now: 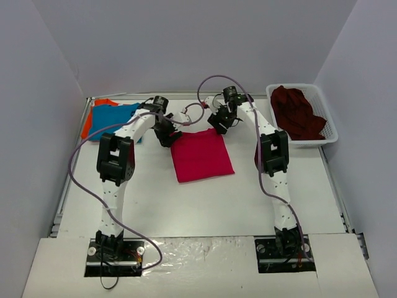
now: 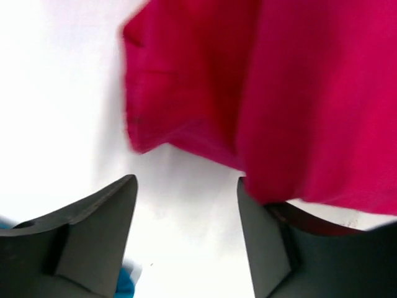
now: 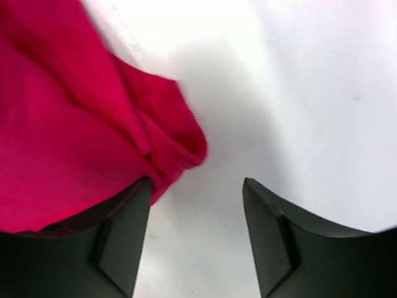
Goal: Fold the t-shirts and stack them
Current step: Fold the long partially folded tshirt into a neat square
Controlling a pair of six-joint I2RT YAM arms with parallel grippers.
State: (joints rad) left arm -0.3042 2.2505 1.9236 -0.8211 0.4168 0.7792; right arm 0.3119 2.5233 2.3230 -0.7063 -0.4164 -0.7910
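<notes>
Hovering above crimson t-shirt [image 1: 201, 156], fingers [image 2: 93, 236] parted

The crimson-pink t-shirt [image 1: 201, 156] is plain. The blue t-shirt [image 1: 116, 115], orange t-shirt [image 1: 89, 127] and maroon t-shirt [image 1: 298, 112] are plain too. The basket [image 1: 327, 118] and tabletop [image 1: 205, 205] are white.

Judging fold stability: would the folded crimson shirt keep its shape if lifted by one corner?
Probably not: the crimson shirt looks floppy, its layered edge curling loosely in both wrist views. Pushed, those loose layers would likely bunch rather than slide flat.
</notes>
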